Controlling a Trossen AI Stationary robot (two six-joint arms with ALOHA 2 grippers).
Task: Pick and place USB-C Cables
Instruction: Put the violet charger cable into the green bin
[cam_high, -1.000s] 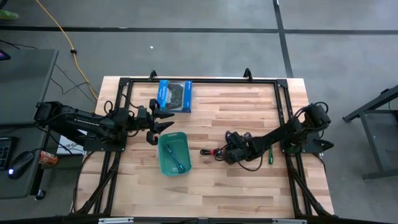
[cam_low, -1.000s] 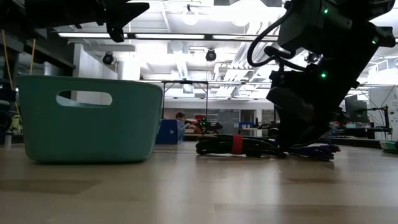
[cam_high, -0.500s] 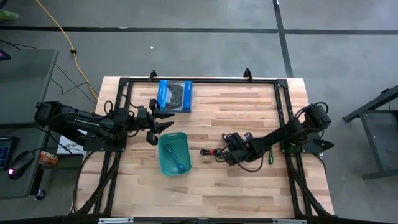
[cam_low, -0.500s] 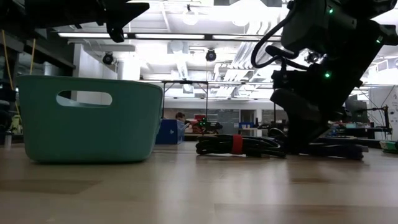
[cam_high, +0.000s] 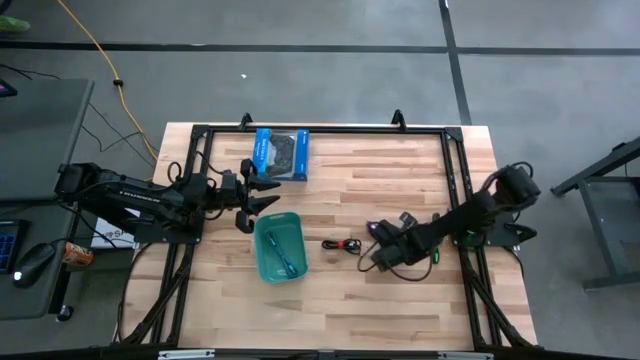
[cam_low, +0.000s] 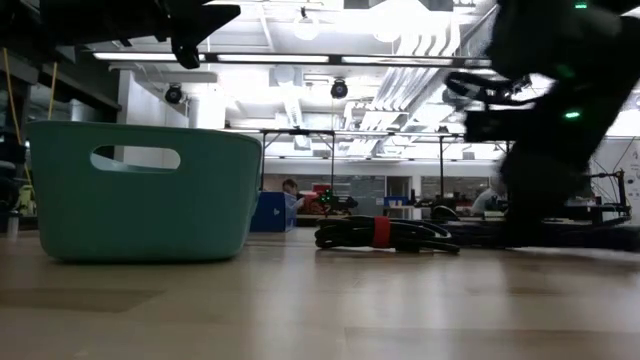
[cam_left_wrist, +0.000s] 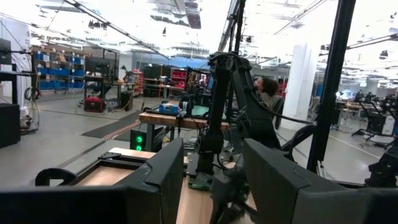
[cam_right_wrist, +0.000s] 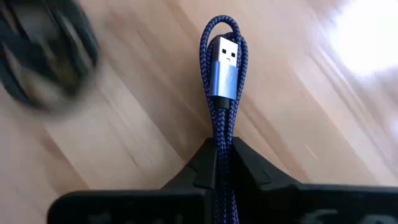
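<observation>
My right gripper (cam_high: 378, 252) is low over the table right of centre, shut on a purple braided USB-C cable bundle (cam_right_wrist: 222, 93). The black cable with a red tie (cam_high: 342, 244) lies flat on the wood just left of it. A small green-handled tool (cam_high: 436, 252) lies near the right rail. A blue-teal cable (cam_high: 284, 256) lies in the teal bin (cam_high: 262, 262). My left gripper (cam_high: 262, 200) hangs open above the bin's far left corner, holding nothing. My right gripper pinches the purple bundle's strands (cam_right_wrist: 222, 134) between its two fingers (cam_right_wrist: 202, 171). The looped end with the silver plug (cam_right_wrist: 225, 59) sticks out past the fingertips. The fingers lie along the bundle. Whether the bundle is clear of the wood I cannot tell.
A blue box picturing a game controller (cam_high: 281, 153) lies at the table's far edge, left of centre. A black frame (cam_high: 455, 170) runs around the tabletop. Bare wood lies along the near edge.
My right gripper has shut on the purple cable and moved toward the table's right edge, away from the black cable, which has stayed where it was.
</observation>
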